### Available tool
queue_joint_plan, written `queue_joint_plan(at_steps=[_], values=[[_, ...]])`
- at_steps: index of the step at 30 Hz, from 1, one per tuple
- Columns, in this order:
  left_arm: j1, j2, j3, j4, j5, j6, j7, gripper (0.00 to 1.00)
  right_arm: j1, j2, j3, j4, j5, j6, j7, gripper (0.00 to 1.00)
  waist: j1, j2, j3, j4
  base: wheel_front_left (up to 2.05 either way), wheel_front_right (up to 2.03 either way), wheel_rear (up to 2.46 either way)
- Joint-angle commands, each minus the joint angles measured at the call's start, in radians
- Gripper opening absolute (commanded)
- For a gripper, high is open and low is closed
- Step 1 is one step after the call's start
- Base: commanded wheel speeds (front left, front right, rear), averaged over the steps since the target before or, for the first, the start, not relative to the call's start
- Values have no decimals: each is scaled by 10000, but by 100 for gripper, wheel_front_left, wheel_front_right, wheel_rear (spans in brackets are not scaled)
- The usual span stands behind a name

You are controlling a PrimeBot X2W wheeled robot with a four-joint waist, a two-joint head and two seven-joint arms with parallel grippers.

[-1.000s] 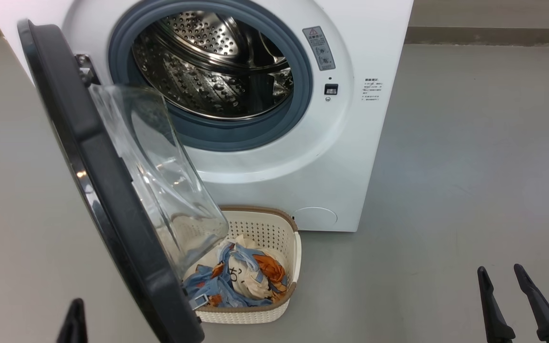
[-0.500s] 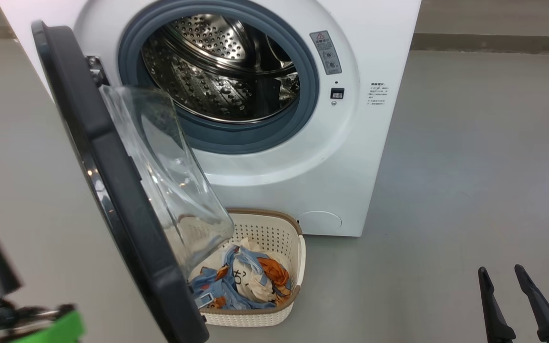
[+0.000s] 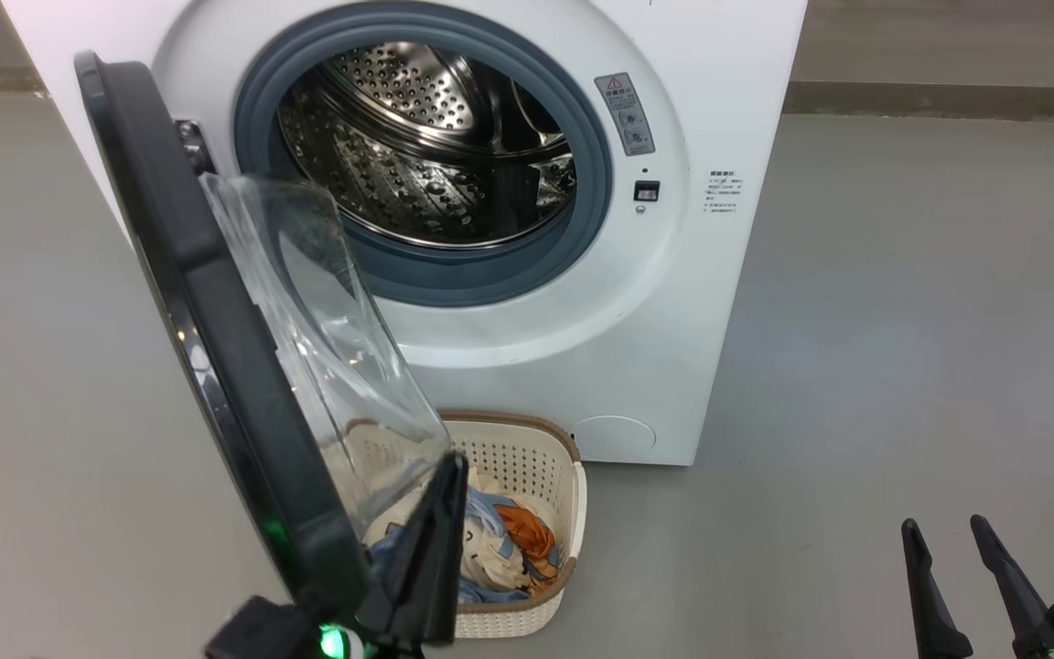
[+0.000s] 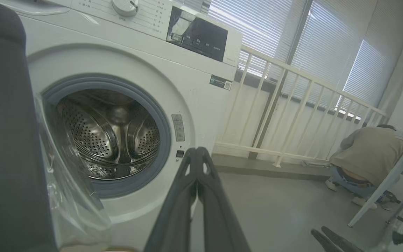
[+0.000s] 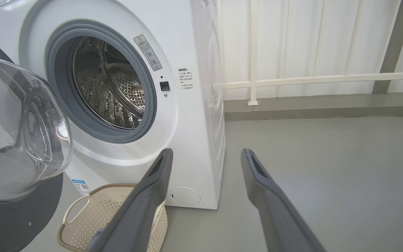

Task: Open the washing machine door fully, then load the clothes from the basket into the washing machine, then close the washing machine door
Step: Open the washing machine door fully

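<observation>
A smooth grey floor (image 3: 902,320) runs bare and wide to the right of the big white boxy front-loading washing machine (image 3: 673,293), and another bare stretch lies to the left of it. The machine's round mouth stands uncovered. A grey rubber gasket (image 3: 593,210) rings the steel perforated drum (image 3: 417,156), in which no fabric can be seen.

The large round glossy black washing machine door (image 3: 188,275) hangs from a metal hinge (image 3: 193,146) at the mouth's left edge. It is swung outward and stands almost edge-on to the head camera. Its bulging clear glass bowl (image 3: 326,348) faces the opening, and the bowl's lower edge reaches over the left part of the basket.

In the left wrist view a white railing (image 4: 292,115) lines the far wall beyond the machine's right side, and a person (image 4: 369,157) crouches near it, well apart from the machine.

The small rectangular cream plastic basket (image 3: 536,448), perforated and brown-rimmed, sits on the floor just beside the machine's lower front, below the mouth. The clothes (image 3: 513,545), a soft bundle of light blue, orange and cream, lie inside it.

The left gripper (image 4: 197,154) rises at the door's lower rim, in front of the basket. Its two dark fingers are pressed together with nothing between them, and whether it touches the door cannot be told. The right gripper (image 5: 206,154) hangs over the bare floor to the right, well apart from basket and machine. Its fingers are spread and empty.
</observation>
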Motion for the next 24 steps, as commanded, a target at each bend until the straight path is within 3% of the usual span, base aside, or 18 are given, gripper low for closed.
queue_joint_plan(at_steps=[1, 10, 24], values=[[-28, 28, 173, 318, -102, 225, 89, 0, -78, -114, 312, -194, 111, 29, -118, 100, 0, 0, -18, -25, 0, 0, 0], [159, 45, 555, 2131, -190, 883, -260, 0, 27, -75, 259, -174, 121, 29, -118, 100, 0, 0, 11, 7, 0, 0, 0], [-110, 37, 1078, 3313, -395, 1515, -885, 0, 52, -68, 343, -128, 153, 29, -118, 100, 0, 0, 76, 218, 0, 0, 0]])
